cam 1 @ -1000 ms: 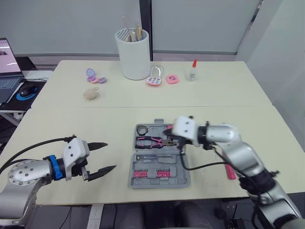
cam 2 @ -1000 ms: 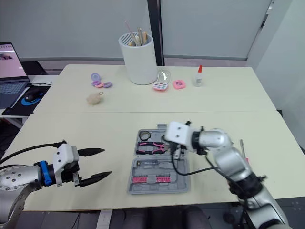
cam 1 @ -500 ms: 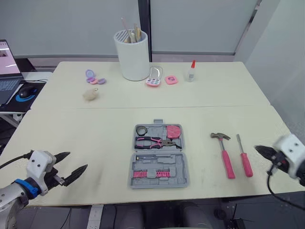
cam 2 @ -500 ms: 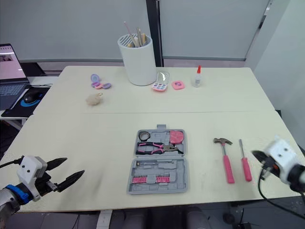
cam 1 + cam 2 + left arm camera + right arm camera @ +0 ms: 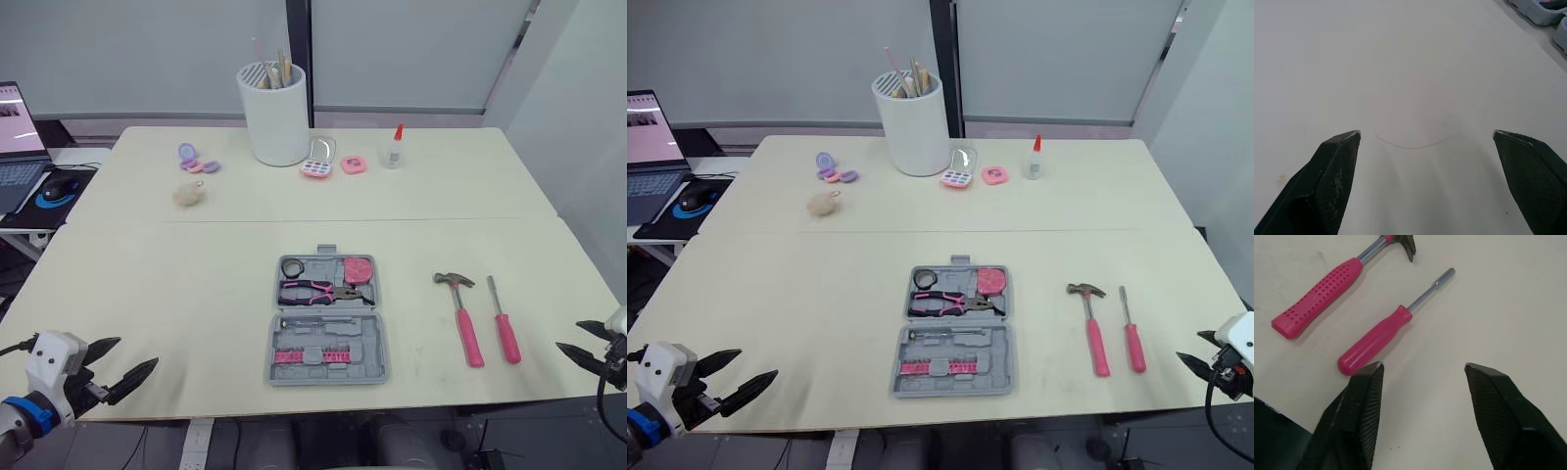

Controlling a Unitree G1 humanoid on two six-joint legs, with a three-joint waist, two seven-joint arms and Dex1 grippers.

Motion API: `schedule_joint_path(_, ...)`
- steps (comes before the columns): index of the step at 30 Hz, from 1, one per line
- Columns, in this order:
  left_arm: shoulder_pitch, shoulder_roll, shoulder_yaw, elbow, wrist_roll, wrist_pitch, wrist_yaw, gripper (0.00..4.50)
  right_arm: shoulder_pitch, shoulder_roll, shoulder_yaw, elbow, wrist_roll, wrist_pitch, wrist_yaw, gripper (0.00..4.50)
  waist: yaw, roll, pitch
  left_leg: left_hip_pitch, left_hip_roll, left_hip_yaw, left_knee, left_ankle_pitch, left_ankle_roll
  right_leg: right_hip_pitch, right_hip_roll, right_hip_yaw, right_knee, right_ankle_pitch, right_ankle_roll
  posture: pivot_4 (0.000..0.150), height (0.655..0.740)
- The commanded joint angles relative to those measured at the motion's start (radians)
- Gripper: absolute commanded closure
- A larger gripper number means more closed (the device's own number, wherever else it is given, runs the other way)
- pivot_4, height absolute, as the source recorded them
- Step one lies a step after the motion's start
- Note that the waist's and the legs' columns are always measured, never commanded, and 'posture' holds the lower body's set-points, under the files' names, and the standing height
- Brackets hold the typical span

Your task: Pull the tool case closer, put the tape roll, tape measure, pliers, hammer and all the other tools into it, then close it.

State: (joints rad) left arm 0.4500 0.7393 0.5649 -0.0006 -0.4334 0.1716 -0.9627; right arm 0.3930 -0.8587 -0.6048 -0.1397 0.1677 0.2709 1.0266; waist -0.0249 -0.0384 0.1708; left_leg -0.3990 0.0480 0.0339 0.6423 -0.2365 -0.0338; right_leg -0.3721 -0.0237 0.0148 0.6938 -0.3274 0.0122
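The grey tool case [image 5: 378,345] lies open at the table's front middle. In it I see the black tape roll [image 5: 292,267], the pink tape measure [image 5: 359,269], the pink-handled pliers [image 5: 318,291], a slim driver [image 5: 318,321] and a row of pink bits [image 5: 313,356]. To its right, the pink-handled hammer [image 5: 458,313] and a pink screwdriver [image 5: 502,323] lie on the table. My right gripper [image 5: 573,338] is open and empty near the front right edge, just beyond the screwdriver [image 5: 1386,335]. My left gripper [image 5: 135,354] hangs open over bare table at the front left.
At the back stand a white cup of brushes [image 5: 272,113], a glue bottle [image 5: 393,147], pink palettes [image 5: 316,162], purple cases [image 5: 191,157] and a fluffy ball [image 5: 188,194]. A laptop [image 5: 15,127] and mouse [image 5: 59,186] sit on a side desk at the left.
My right gripper has left the pliers in the case, drawn back to the front right edge and opened. My left gripper has pulled back toward the front left corner.
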Motion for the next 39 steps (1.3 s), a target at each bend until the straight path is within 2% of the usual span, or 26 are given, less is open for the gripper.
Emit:
schedule_joint_path(1, 0.019, -0.002, 0.026, -0.077, -0.023, 0.024, 0.012, 0.0, 0.007, -0.034, -0.015, 0.004, 0.015, -0.011, 0.016, 0.49, 0.0, 0.0, 0.0, 0.0, 0.0, 0.0, 0.0, 0.0, 0.0, 0.0, 0.0, 0.0, 0.0, 0.0, 0.0, 0.15, 0.7366)
schedule_joint_path(2, 0.024, -0.002, 0.026, -0.096, -0.025, 0.035, 0.015, 0.0, 0.012, -0.041, -0.013, 0.007, 0.012, -0.016, 0.022, 0.12, 0.0, 0.0, 0.0, 0.0, 0.0, 0.0, 0.0, 0.0, 0.0, 0.0, 0.0, 0.0, 0.0, 0.0, 0.0, 0.15, 0.7366)
schedule_joint_path(3, 0.028, -0.002, 0.025, -0.112, -0.024, 0.041, 0.018, 0.0, 0.016, -0.047, -0.011, 0.008, 0.012, -0.019, 0.029, 0.03, -0.001, 0.0, 0.0, 0.0, 0.0, 0.0, 0.0, 0.0, 0.0, 0.0, 0.0, 0.0, 0.0, 0.0, 0.0, 0.15, 0.7366)
schedule_joint_path(12, 0.041, 0.029, 0.007, -0.273, -0.048, 0.13, 0.005, 0.0, 0.013, -0.069, -0.009, -0.016, 0.036, 0.013, 0.045, 0.03, -0.001, 0.0, 0.0, 0.0, 0.0, 0.0, 0.0, 0.0, 0.0, 0.0, 0.0, 0.0, 0.0, 0.0, 0.0, 0.15, 0.7366)
schedule_joint_path(18, -0.103, 0.076, -0.068, -0.402, -0.108, 0.223, 0.005, 0.0, -0.007, -0.053, 0.007, -0.113, 0.097, 0.114, 0.032, 0.03, 0.002, 0.0, 0.0, 0.0, 0.0, -0.001, 0.001, 0.0, 0.0, 0.001, 0.001, -0.001, 0.0, 0.0, 0.0, 0.15, 0.7366)
schedule_joint_path(25, -0.278, 0.119, -0.244, -0.542, -0.161, 0.254, -0.067, 0.0, -0.068, -0.009, 0.063, -0.25, 0.169, 0.261, -0.054, 0.03, 0.001, 0.001, 0.0, -0.001, 0.0, -0.001, 0.001, 0.0, 0.0, 0.001, 0.002, 0.0, -0.001, 0.0, 0.001, 0.15, 0.7366)
schedule_joint_path(31, -0.409, 0.079, -0.371, -0.58, -0.202, 0.22, -0.115, 0.0, -0.226, 0.134, 0.318, -0.342, 0.084, 0.427, -0.328, 0.03, -0.006, 0.001, 0.0, 0.0, 0.001, -0.001, 0.001, 0.0, -0.001, 0.0, 0.004, 0.0, 0.001, 0.0, 0.001, 0.15, 0.7366)
schedule_joint_path(39, -0.425, 0.063, -0.419, -0.497, -0.134, 0.096, -0.176, 0.0, -0.426, 0.319, 0.479, -0.212, -0.011, 0.559, -0.6, 0.03, -0.004, 0.004, 0.0, -0.001, -0.001, -0.001, 0.001, 0.0, -0.001, -0.001, 0.004, 0.001, 0.001, 0.0, 0.001, 0.15, 0.7366)
